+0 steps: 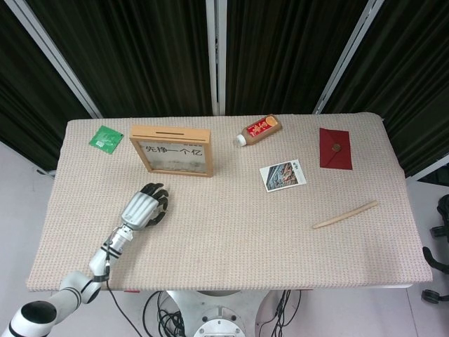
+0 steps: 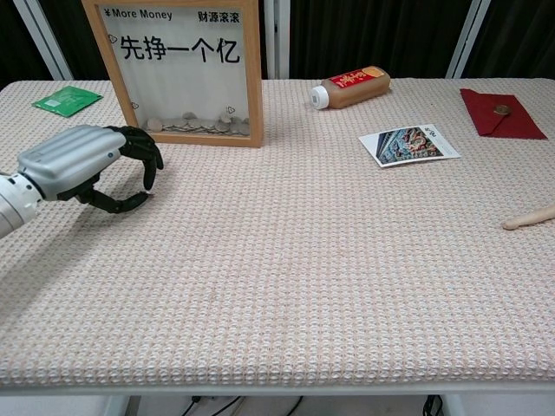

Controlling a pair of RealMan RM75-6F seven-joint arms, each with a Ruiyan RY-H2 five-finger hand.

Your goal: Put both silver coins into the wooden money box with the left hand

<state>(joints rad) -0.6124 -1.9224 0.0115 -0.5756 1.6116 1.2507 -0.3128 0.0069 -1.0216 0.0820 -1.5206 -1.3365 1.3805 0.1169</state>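
The left hand [image 2: 87, 165] hovers just above the woven table cover [image 2: 295, 260] at the near left, in front of the wooden money box [image 2: 182, 69]. Its dark fingers [image 2: 143, 156] curl downward and its thumb reaches up toward them from below, leaving a narrow gap between the tips. Whether a coin sits pinched in that gap I cannot tell — the tips are too small and dark to read. In the head view the left hand [image 1: 144, 209] shows palm down, with the wrist and forearm trailing toward the near left corner.

The wooden money box [image 1: 170, 150] stands upright on the far left part of the table, its clear front printed with dark characters. A thin slot runs along its top edge, and a heap of silver coins [image 2: 195, 126] lies along the bottom behind the pane.

To the left of the box lies a small green packet [image 2: 67, 100]. To its right, a bottle [image 2: 351, 87] with a white cap and a red label lies on its side. Nearer and further right sits a photo card [image 2: 409, 144], and at the far right a dark red envelope [image 2: 501, 113] lies flat with a small round thing on it. A wooden stick [image 1: 345, 214] lies at a slant near the right edge.

The right hand appears in neither view.
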